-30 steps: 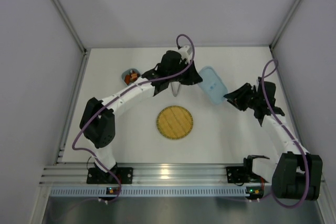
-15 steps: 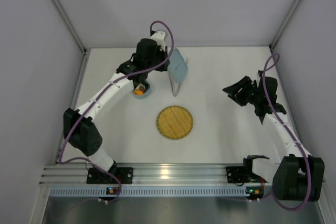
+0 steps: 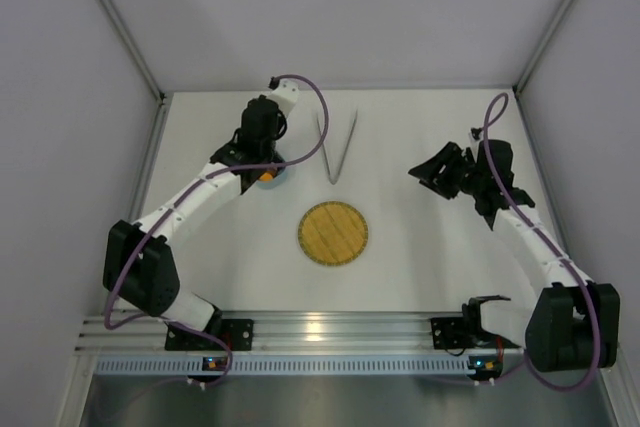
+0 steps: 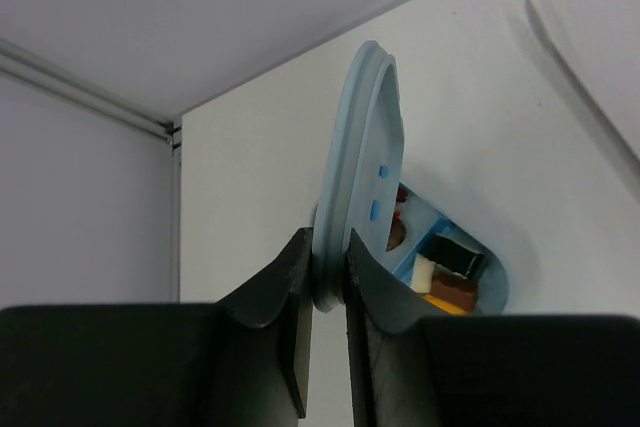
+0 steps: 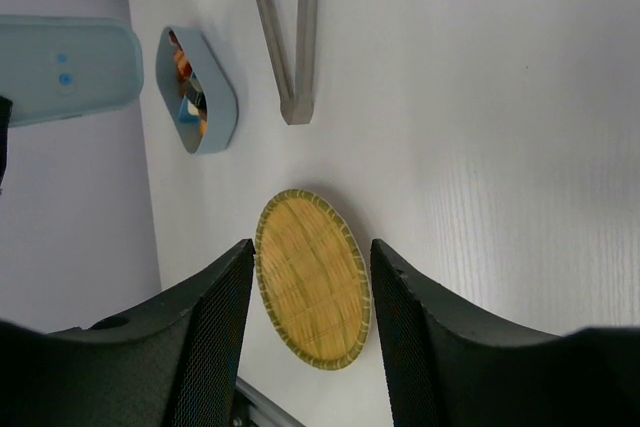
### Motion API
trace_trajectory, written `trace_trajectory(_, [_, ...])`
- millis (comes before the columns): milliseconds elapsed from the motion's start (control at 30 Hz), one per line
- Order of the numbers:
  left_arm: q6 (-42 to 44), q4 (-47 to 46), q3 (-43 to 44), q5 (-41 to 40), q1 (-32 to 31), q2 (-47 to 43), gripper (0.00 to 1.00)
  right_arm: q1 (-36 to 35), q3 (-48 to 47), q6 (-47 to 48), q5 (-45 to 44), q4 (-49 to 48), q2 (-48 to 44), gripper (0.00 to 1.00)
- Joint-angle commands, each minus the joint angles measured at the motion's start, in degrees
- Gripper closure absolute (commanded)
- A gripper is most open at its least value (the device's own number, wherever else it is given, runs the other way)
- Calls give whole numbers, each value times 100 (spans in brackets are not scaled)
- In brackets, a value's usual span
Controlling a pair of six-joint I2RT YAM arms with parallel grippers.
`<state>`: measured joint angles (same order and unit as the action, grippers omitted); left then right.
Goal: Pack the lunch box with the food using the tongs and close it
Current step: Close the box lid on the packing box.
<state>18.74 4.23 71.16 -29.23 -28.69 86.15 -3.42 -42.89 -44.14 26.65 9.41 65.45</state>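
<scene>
White table (image 3: 420,277) bears tongs (image 3: 334,173) beyond woven plate (image 3: 333,233).

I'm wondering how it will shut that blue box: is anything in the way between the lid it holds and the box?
Nothing visible is. The left fingers pinch the lid on edge well above the open box, with the food lying inside it. The tongs lie off to one side.

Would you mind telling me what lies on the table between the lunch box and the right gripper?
In the top view, the tongs lie between the lunch box and the right gripper.
</scene>
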Motion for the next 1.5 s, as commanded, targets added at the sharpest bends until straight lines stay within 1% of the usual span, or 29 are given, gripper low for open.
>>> trace_trajectory(0, [700, -1134, -145, -232, 223, -195, 100, -176, -176, 90, 24, -273, 55, 50])
trace_trajectory(67, [998, -1432, -478, -65, 250, -291, 100, -211, -123, 72, 24, -334, 82, 50])
trace_trajectory(100, [1095, -1808, -610, -48, 258, -309, 100, -220, -105, 64, 24, -361, 91, 50])
trace_trajectory(133, [1218, -1942, -786, -73, 267, -318, 100, -229, -88, 63, 24, -378, 99, 50])
trace_trajectory(200, [1465, -2083, -857, -56, 302, -274, 100, -256, -35, 63, 33, -413, 99, 51])
trace_trajectory(333, [1641, -2374, -1086, 224, 399, -213, 100, -282, 44, 46, 33, -475, 99, 51])
trace_trajectory(400, [1895, -2531, -1244, 269, 408, -143, 100, -282, 79, 63, 50, -510, 100, 50])
trace_trajectory(500, [2291, -3189, -1665, 313, 416, -168, 100, -300, 167, 29, 50, -598, 73, 51])
trace_trajectory(567, [2414, -3585, -1868, 522, 460, -212, 100, -317, 228, 2, 68, -651, 82, 51])
trace_trajectory(767, [2582, -4149, -2395, 849, 557, -186, 100, -387, 299, -16, 68, -756, 117, 51])
trace_trajectory(800, [2573, -4376, -2465, 875, 575, -186, 100, -387, 308, -7, 68, -756, 108, 51])
trace_trajectory(1200, [2916, -4677, -2747, 1104, 584, 156, 100, -396, 519, -42, 68, -879, 47, 51])
trace_trajectory(1467, [3004, -4422, -2817, 1218, 584, 192, 100, -396, 598, -42, 50, -879, -15, 51])
